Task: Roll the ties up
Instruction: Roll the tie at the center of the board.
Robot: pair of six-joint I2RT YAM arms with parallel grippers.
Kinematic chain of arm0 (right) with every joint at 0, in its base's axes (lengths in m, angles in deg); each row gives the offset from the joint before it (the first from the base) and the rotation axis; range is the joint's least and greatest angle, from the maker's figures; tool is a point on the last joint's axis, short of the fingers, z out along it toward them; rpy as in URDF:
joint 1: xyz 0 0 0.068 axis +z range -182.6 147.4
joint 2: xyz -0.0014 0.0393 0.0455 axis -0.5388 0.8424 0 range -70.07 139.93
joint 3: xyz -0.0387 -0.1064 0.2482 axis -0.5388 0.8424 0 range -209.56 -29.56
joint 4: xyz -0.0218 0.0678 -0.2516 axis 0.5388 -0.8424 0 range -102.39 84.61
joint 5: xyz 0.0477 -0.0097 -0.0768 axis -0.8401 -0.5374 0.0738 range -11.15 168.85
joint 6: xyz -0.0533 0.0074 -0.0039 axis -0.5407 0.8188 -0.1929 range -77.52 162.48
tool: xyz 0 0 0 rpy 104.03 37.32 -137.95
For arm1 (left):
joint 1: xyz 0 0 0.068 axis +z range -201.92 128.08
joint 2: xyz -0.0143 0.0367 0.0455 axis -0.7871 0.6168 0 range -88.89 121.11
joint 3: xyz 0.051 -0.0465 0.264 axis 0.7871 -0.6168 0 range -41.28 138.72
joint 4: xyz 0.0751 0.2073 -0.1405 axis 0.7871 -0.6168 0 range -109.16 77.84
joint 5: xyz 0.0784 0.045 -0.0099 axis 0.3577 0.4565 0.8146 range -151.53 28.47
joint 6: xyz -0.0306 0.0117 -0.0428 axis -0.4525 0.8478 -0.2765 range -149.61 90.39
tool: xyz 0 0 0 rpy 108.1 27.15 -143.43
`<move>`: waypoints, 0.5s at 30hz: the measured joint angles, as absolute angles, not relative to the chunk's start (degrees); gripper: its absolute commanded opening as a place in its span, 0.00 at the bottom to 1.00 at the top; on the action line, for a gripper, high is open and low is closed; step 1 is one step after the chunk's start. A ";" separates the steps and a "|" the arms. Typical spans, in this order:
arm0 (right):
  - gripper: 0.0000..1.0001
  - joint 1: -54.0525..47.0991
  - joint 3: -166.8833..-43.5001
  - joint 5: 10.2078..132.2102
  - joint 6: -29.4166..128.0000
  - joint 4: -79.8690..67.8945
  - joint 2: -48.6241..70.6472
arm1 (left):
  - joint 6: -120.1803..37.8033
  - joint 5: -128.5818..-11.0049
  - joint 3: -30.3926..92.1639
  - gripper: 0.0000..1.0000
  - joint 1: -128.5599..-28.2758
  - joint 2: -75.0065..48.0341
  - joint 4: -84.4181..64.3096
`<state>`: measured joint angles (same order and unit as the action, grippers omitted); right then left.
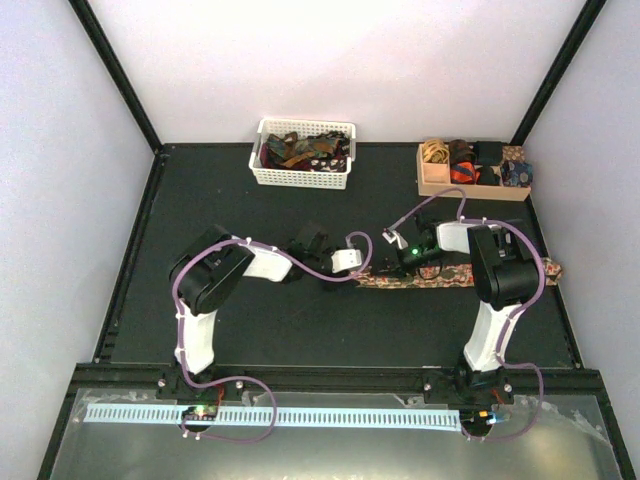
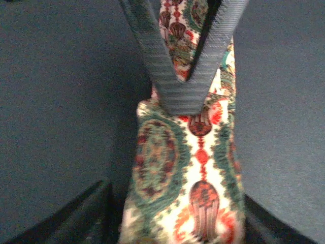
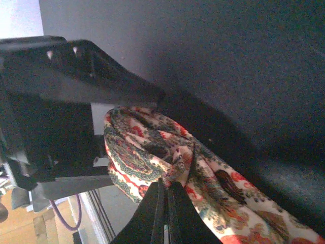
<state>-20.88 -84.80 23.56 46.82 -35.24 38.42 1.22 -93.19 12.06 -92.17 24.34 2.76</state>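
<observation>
A floral tie [image 1: 450, 275], red, green and beige, lies along the mat towards the right edge. My left gripper [image 1: 350, 262] is at its left end. In the left wrist view the tie [image 2: 183, 168] fills the wide gap between my left fingers [image 2: 96, 203], which sit against both its edges. My right gripper [image 1: 405, 255] is shut. Its tips [image 3: 166, 185] pinch a fold of the looped tie [image 3: 147, 147], and its grey fingers also show in the left wrist view [image 2: 183, 91]. The left gripper body [image 3: 66, 101] looms beside the loop.
A white slatted basket [image 1: 303, 180] with several loose ties [image 1: 300, 150] stands at the back centre. A tan wooden compartment box [image 1: 470, 188] with rolled ties stands at the back right. Purple cables hang off both arms. The mat ends near the tie's right end [image 1: 555, 270].
</observation>
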 measured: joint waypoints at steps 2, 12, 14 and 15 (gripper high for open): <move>0.01 -20.88 -84.25 24.02 46.36 -35.24 38.42 | 0.46 -93.10 11.82 0.73 -92.04 24.34 3.52; 0.01 -20.88 -83.05 26.95 44.87 -34.84 39.31 | -6.69 -96.49 4.82 0.81 -91.58 23.66 14.65; 0.01 -20.90 -82.62 27.19 44.89 -34.23 38.94 | -8.90 -97.87 3.60 0.80 -91.58 24.10 18.21; 0.01 -20.88 -82.31 27.32 44.91 -33.82 38.70 | -10.34 -98.37 3.45 0.79 -91.58 24.86 20.16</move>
